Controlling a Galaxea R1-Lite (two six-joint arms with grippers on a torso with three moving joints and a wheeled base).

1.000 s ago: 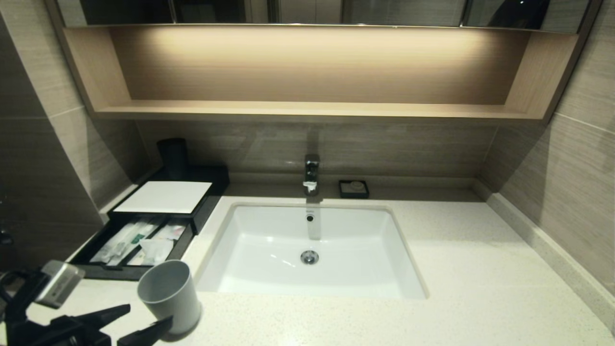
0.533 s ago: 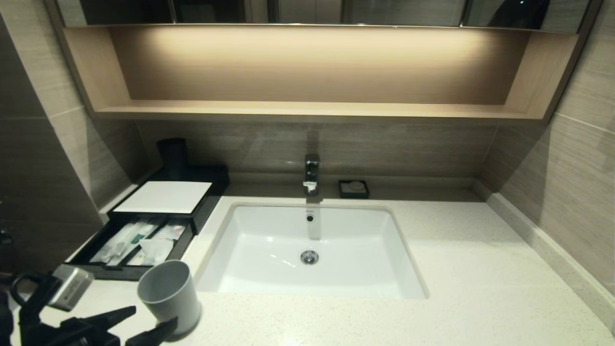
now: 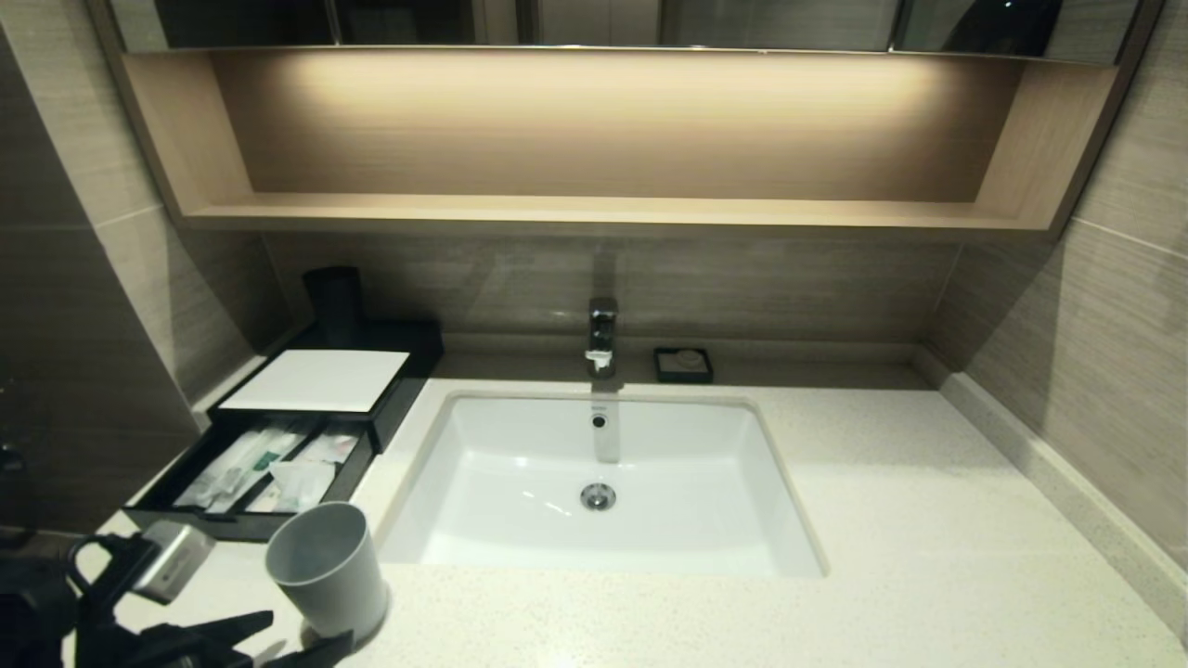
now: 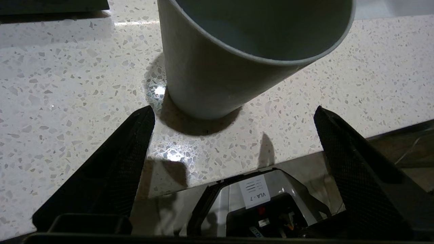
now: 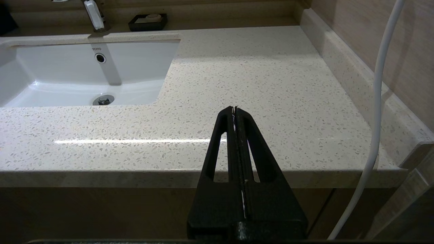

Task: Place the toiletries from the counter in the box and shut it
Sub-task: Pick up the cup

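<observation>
The black box [image 3: 408, 357] stands at the counter's [image 3: 928, 520] back left, a white panel [image 3: 316, 380] on its top. Its front drawer [image 3: 200, 521] is pulled out. Inside lie the toiletries: slim clear-white packets [image 3: 227, 471], one with a green band [image 3: 270, 457], beside other small white sachets. My left gripper [image 3: 308, 631] [image 4: 234, 109] is open at the counter's near-left edge, just short of a grey cup and holding nothing. My right gripper [image 5: 234, 109] is shut and empty, hovering off the counter's near-right edge.
A grey cup [image 3: 327, 568] [image 4: 237, 57] stands between my left gripper and the open drawer. The sunken white sink [image 3: 603, 547] fills the middle, with a faucet [image 3: 601, 334] and a black soap dish [image 3: 683, 365] behind. A black tumbler [image 3: 334, 301] stands on the back of the box.
My left gripper has moved slightly down, staying open. The cup, box and drawer have not moved.
</observation>
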